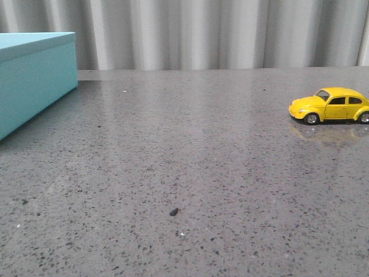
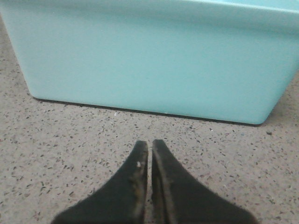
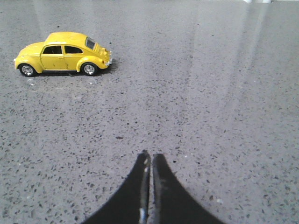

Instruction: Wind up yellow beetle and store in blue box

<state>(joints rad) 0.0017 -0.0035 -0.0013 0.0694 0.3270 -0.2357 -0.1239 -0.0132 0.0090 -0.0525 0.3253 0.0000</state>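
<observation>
The yellow beetle (image 1: 331, 105) stands on its wheels on the grey table at the right edge of the front view. It also shows in the right wrist view (image 3: 63, 53), well apart from my right gripper (image 3: 150, 156), which is shut and empty over bare table. The blue box (image 1: 31, 78) stands at the far left, its top open. In the left wrist view its side wall (image 2: 149, 60) fills the picture ahead of my left gripper (image 2: 150, 143), which is shut, empty and a short way from the box. Neither arm shows in the front view.
The speckled grey table (image 1: 184, 161) runs to a far edge in front of a pale pleated curtain (image 1: 219, 32). A small dark speck (image 1: 173, 212) lies on the table near the front middle.
</observation>
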